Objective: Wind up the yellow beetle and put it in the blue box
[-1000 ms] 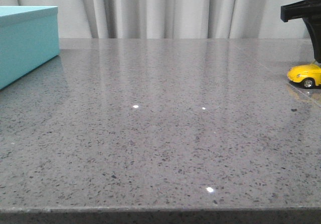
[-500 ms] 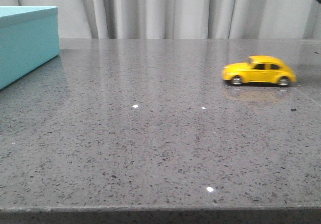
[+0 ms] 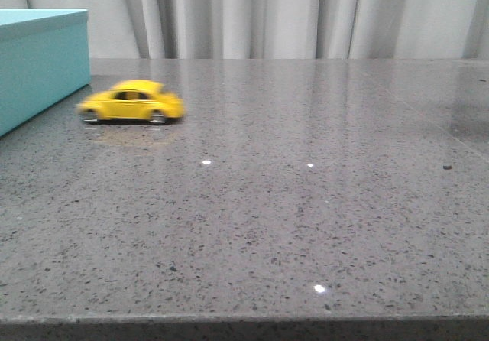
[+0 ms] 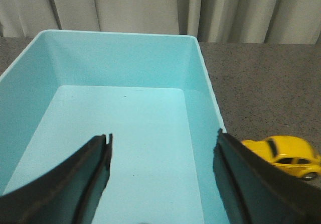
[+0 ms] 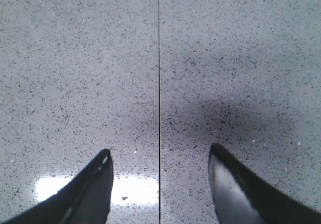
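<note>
The yellow beetle (image 3: 132,102) stands on its wheels on the grey table, blurred, just right of the blue box (image 3: 38,62) at the far left. In the left wrist view the box (image 4: 120,73) has no lid on and is empty, and the beetle (image 4: 286,155) shows beside its outer wall. My left gripper (image 4: 163,138) is open and empty above the box's inside. My right gripper (image 5: 159,153) is open and empty above bare table. Neither gripper shows in the front view.
The grey speckled table (image 3: 290,203) runs to a front edge at the bottom of the front view. Grey curtains (image 3: 267,12) hang behind it. A thin dark seam (image 5: 159,58) crosses the table under my right gripper.
The beetle has rolled left across the table from the far right edge to beside the blue box. My right gripper, above it a second ago, has left the front view.
</note>
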`<state>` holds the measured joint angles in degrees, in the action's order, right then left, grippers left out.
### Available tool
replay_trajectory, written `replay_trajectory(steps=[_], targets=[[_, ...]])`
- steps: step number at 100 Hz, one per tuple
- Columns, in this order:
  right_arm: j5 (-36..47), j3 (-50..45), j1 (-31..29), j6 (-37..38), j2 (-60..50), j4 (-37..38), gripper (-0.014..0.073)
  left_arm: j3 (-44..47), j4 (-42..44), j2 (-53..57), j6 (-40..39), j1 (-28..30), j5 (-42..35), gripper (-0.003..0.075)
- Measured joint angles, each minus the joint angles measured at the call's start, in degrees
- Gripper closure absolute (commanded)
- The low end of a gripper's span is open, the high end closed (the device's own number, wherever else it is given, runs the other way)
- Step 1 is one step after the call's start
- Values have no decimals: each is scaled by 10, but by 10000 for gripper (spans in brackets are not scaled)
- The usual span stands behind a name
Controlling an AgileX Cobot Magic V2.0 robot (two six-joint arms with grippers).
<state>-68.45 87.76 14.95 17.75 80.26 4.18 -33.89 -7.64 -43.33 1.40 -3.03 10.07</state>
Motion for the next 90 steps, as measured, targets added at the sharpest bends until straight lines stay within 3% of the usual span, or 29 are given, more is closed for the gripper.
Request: replay_trajectory(steps=[40,66,90], targets=[[0,0,0,-5,-28,-1,169,-97,0,-52,35,0,86,290],[0,0,0,-6,-34,-2,169,-227,0,-147,135,-46,187,253],[0,0,0,-7,-34,-2,169,-352,0,-251,290,-104,278,253]])
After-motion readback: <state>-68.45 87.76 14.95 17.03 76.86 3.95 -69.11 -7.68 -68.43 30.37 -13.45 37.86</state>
